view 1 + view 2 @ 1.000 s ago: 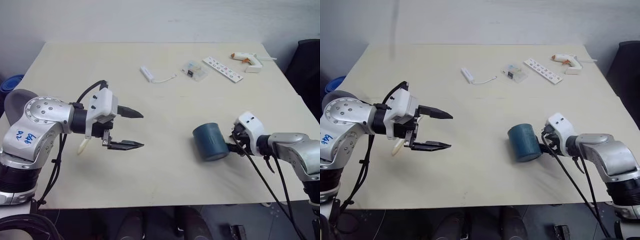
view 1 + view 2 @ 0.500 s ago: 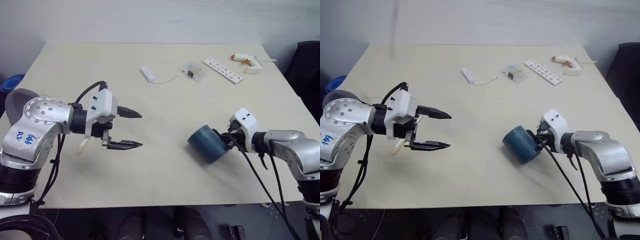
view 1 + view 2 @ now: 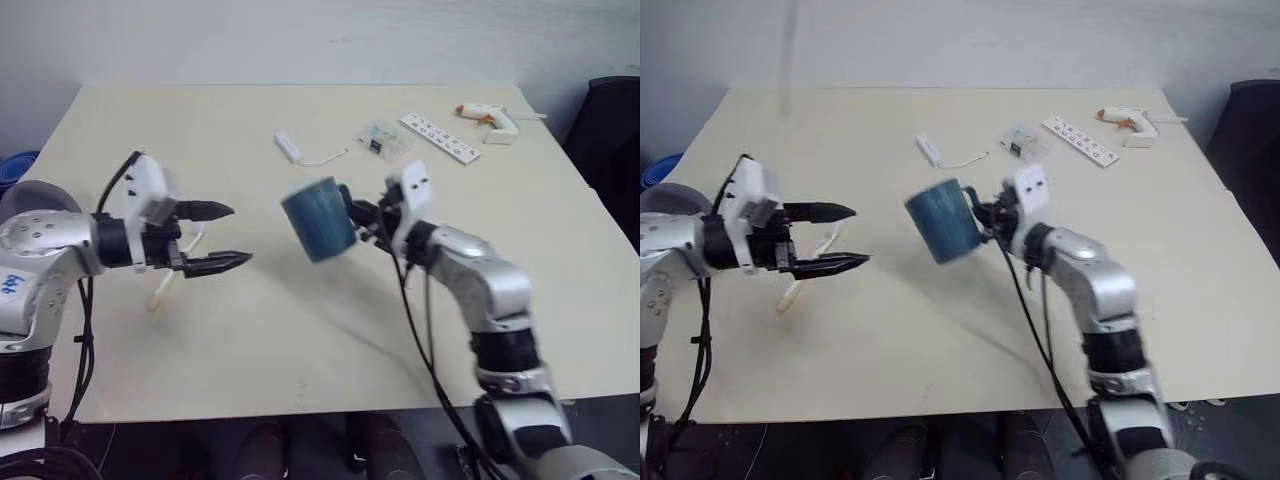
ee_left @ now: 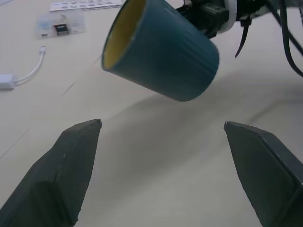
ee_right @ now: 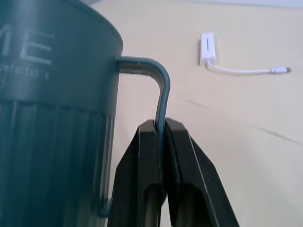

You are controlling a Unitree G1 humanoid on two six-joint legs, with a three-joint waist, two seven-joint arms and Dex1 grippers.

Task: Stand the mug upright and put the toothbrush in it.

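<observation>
Mug lifted clear of the table by its handle; toothbrush lying flat at the left.

Left gripper (image 3: 228,236) hovers above the table (image 3: 330,330) with fingers spread wide, holding nothing. The toothbrush (image 3: 170,282) lies on the table just under and behind it, partly hidden by the fingers. Centre: the mug (image 3: 318,218) hangs in the air, tilted, its yellowish mouth turned up and away toward the far side. Right gripper (image 5: 161,142) is pinched tight on the mug's thin loop handle. Far side of the table: white adapter stick with cable (image 3: 288,146), a clear packet (image 3: 381,139), a remote (image 3: 441,137), a glue gun (image 3: 490,119).
</observation>
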